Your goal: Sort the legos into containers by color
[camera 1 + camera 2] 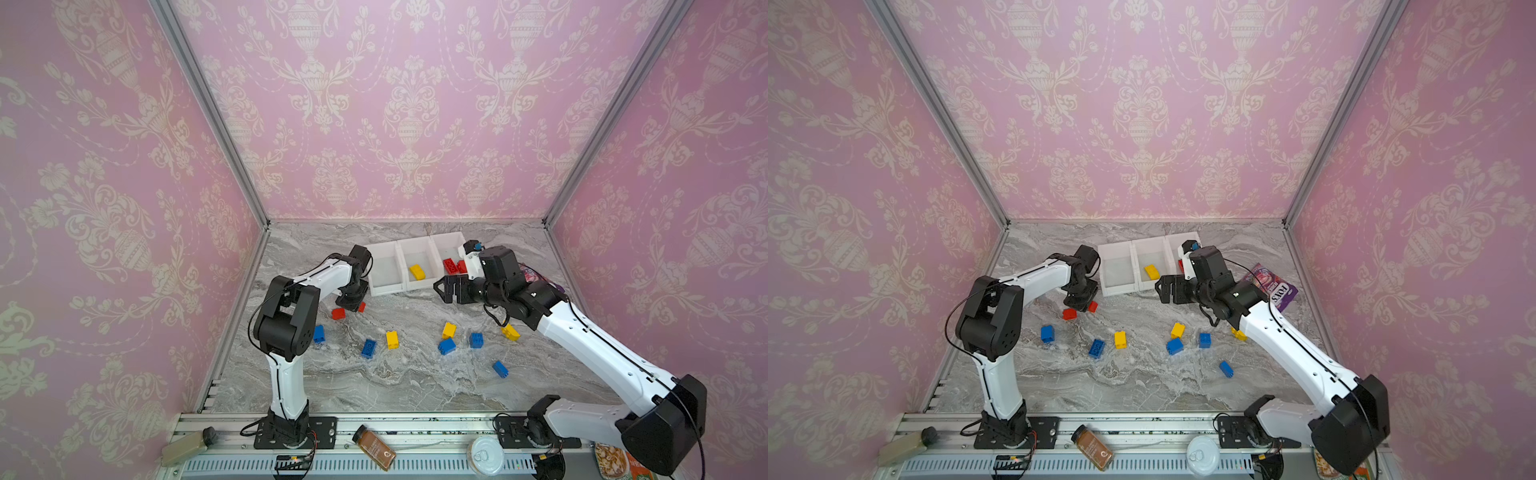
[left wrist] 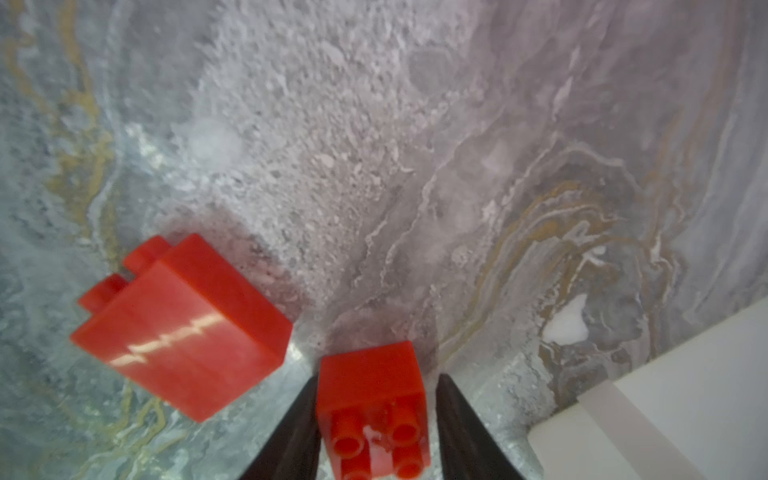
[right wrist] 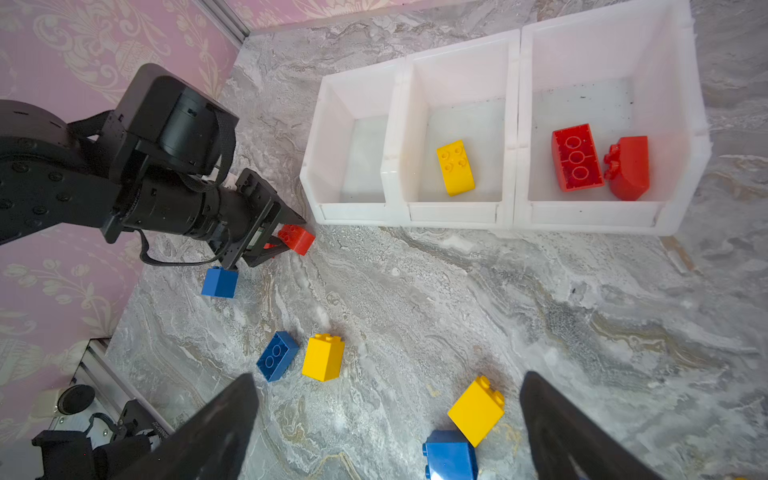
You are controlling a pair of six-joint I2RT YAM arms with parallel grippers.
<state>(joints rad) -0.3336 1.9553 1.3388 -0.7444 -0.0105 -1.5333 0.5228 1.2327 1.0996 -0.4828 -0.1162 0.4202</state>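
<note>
At 7 o'clock from the bins [image 3: 457, 214], left claw [image 1: 353, 306] straddles a red brick [image 2: 370, 376] by its flat sides on the surface [image 2: 374, 166], about half open, grip unsure, likely for lifting; right claw [image 1: 437, 289] gapes empty.

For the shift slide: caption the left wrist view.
Left gripper straddles a red lego on the marble table, another red lego lying beside it.
</note>
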